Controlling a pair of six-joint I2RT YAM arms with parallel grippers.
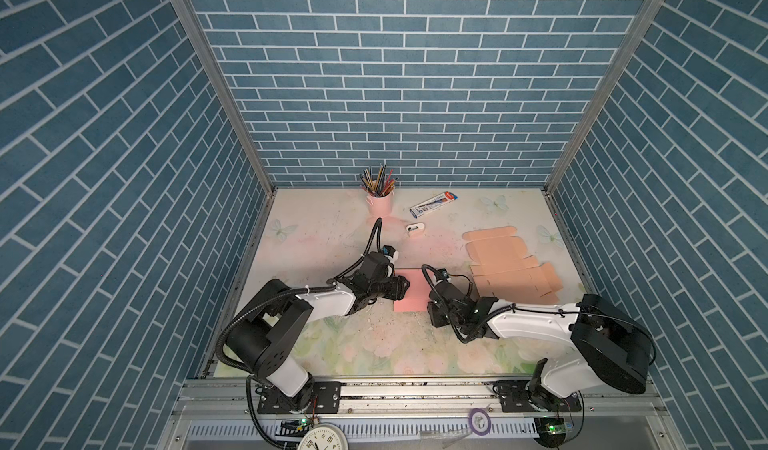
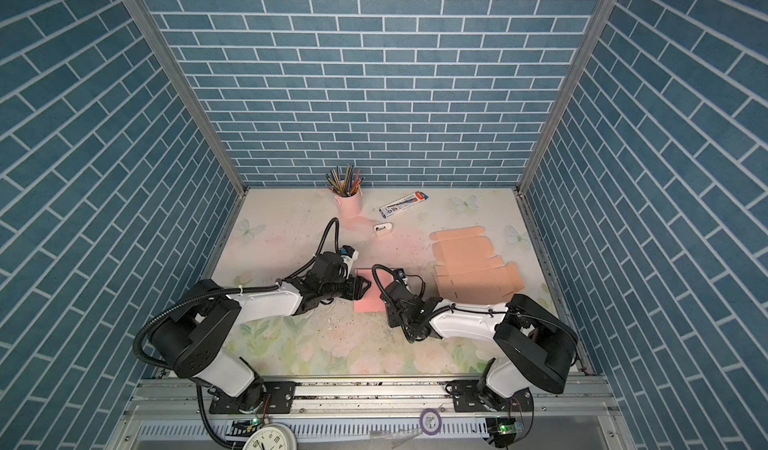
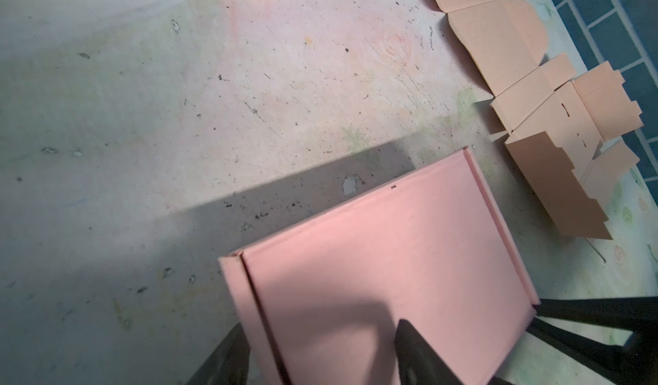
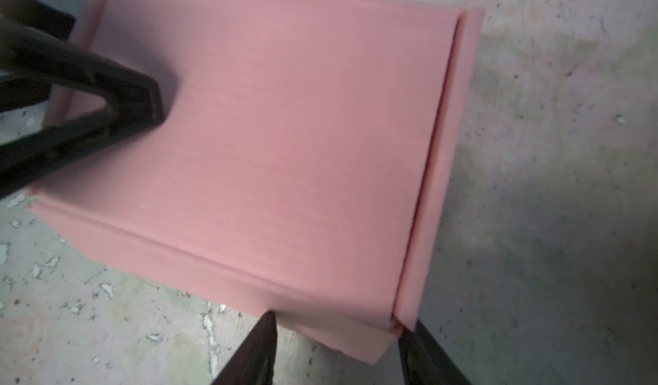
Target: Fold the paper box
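The paper box [image 1: 417, 292] is pink, folded up with its lid down, and lies mid-table in both top views [image 2: 371, 300]. My left gripper [image 3: 320, 330] is open at the box's left end. One of its fingers [image 4: 142, 98] lies on the lid and the other [image 3: 233, 347] stands outside the side wall. My right gripper [image 4: 338, 330] is open at the box's near right corner, which sits between its fingers [image 4: 267, 333]. Those tips touch the front wall and the side flap. In the top views the right wrist hides these fingers.
Flat peach cardboard blanks [image 1: 509, 265] lie at the right, close to the side wall. At the back stand a pink cup of pencils [image 1: 380, 202], a pencil carton [image 1: 432, 202] and a small white item [image 1: 414, 229]. A clock [image 1: 322, 439] sits below the front rail.
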